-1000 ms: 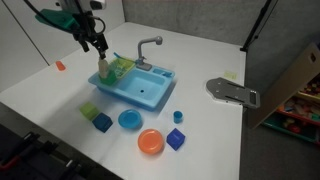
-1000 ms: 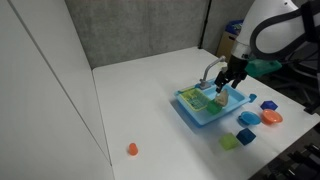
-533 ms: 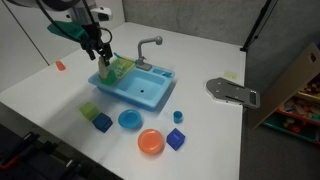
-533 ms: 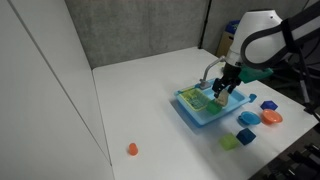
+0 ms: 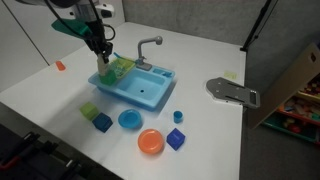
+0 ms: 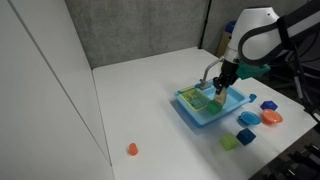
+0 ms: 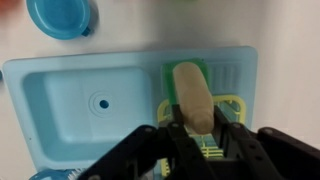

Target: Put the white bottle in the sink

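Note:
The white bottle [image 7: 192, 92] stands on a green block beside the yellow dish rack in the light blue sink [image 7: 40, 105], beside the basin. My gripper [image 7: 195, 128] reaches down over it, and both fingers press against the bottle's sides. In both exterior views the gripper [image 5: 103, 56] [image 6: 221, 86] hangs over the rack end of the sink [image 5: 150, 92] [image 6: 196, 113], with the bottle [image 5: 103, 71] just below it. The grey faucet [image 5: 148, 45] rises behind the basin.
In front of the sink lie a blue plate [image 5: 130, 120], an orange plate [image 5: 151, 142], blue cubes [image 5: 177, 138] [image 5: 102, 122], a green cube [image 5: 90, 112] and a small blue cup [image 5: 178, 116]. A grey object [image 5: 232, 92] sits near the table's edge. A small orange item [image 5: 60, 65] lies apart.
The gripper has dropped a little onto the bottle and its jaws have closed on the bottle's sides. The bottle still stands on the green block beside the rack.

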